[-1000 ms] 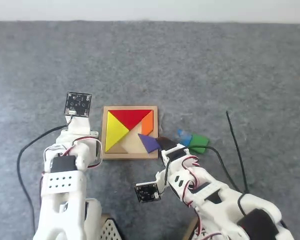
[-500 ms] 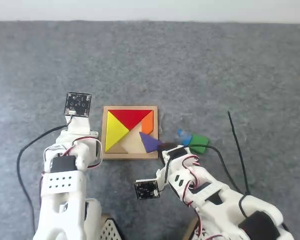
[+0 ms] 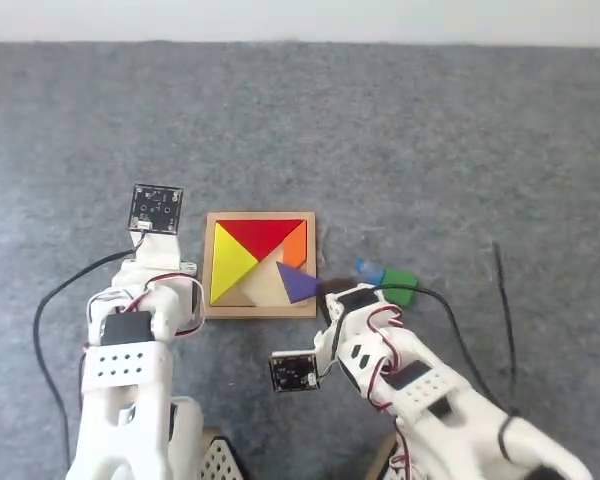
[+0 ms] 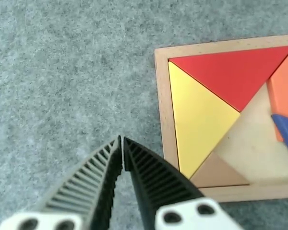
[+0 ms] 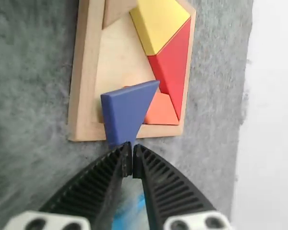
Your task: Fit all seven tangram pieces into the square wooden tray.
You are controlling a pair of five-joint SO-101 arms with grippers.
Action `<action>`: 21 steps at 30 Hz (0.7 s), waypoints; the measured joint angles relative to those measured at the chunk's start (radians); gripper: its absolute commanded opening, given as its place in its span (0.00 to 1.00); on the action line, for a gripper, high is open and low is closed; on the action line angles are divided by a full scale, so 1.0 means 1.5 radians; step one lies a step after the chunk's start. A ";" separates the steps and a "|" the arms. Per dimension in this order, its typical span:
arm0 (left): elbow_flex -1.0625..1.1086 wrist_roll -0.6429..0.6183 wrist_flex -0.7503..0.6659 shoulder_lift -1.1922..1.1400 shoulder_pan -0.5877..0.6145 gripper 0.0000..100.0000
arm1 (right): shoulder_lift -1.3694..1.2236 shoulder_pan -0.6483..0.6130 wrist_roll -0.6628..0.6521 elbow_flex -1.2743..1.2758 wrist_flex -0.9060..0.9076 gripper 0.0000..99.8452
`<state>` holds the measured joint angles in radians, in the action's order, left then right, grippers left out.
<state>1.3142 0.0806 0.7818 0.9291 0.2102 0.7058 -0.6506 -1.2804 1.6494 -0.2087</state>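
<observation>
The square wooden tray (image 3: 208, 300) (image 4: 161, 100) (image 5: 81, 86) holds a red triangle (image 3: 260, 236), a yellow triangle (image 3: 230, 262), an orange piece (image 3: 296, 246) and a small tan triangle (image 4: 218, 171). A dark blue triangle (image 3: 297, 284) (image 5: 127, 111) lies tilted across the tray's right rim, partly inside. My right gripper (image 3: 324, 289) (image 5: 129, 146) is shut, its tips touching that triangle's outer edge. My left gripper (image 4: 121, 141) is shut and holds nothing, over the carpet just left of the tray. A light blue piece (image 3: 368, 270) and a green piece (image 3: 400, 286) lie right of the tray.
Grey carpet covers the table, with open room beyond the tray and to both sides. A black cable (image 3: 505, 310) runs along the right arm. The left arm's body (image 3: 130, 340) stands close to the tray's left rim.
The dark blue triangle has stayed in about the same place, while my right gripper has shut and risen slightly. The black cable swung to the right. The left arm has stayed still.
</observation>
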 measured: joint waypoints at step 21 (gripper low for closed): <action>0.000 0.000 0.000 0.000 0.000 0.01 | 0.059 -0.032 0.182 -0.259 0.570 0.19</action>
<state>1.3142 0.0806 0.7818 0.9291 0.2102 0.7948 -0.6981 -1.0073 1.2612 0.6460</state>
